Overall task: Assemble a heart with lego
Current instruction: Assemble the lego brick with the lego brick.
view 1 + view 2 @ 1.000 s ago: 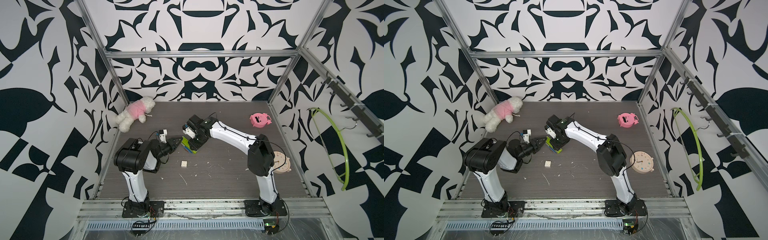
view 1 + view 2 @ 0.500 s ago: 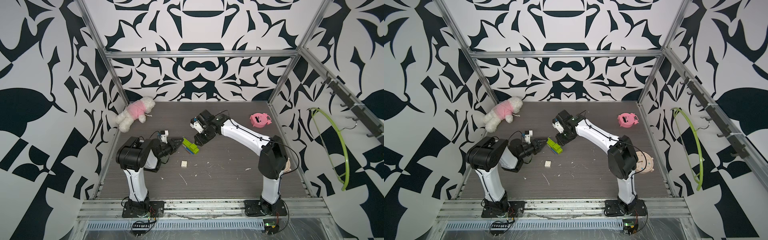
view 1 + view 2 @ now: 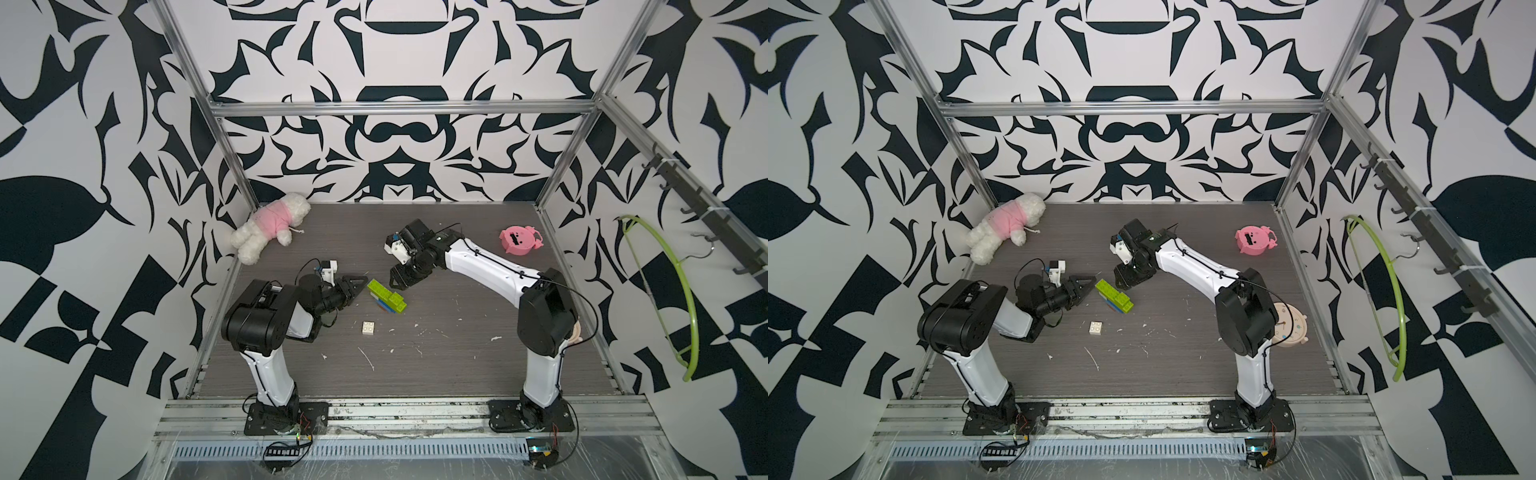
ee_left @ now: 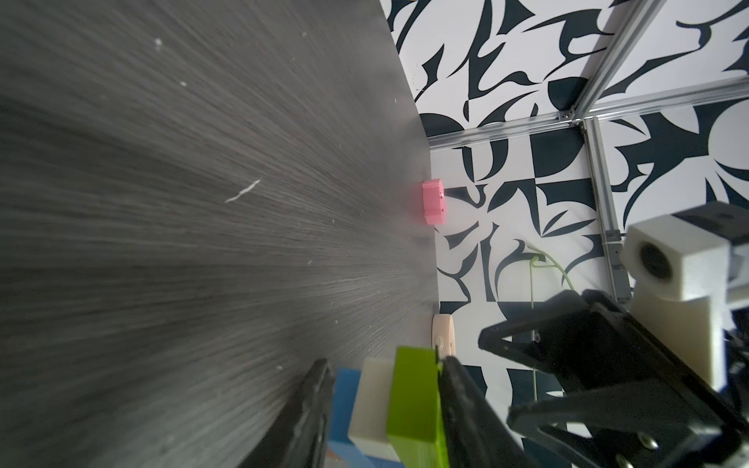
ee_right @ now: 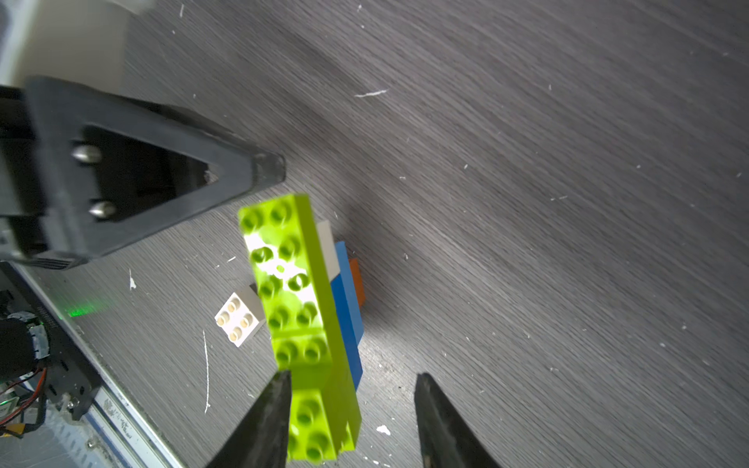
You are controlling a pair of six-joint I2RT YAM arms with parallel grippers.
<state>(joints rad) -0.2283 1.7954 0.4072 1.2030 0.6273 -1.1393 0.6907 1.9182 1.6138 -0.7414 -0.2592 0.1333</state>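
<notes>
Quick map of the table [image 3: 457, 365]
Heart [image 3: 386, 296] sits mid-table. Loose brick [image 3: 368, 328] near at its 7 o'clock, right gripper [image 3: 398, 284] just beside at 1, left gripper [image 3: 361, 286] at 10, plush toy [image 3: 270, 226] way beyond it, pig toy [image 3: 519, 241] off at 2.

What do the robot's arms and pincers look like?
The left arm and right arm have white links, bulky black joints and thin black cables. The left pincer and right pincer each have two black triangular open-frame fingers plus a white camera block.
</notes>
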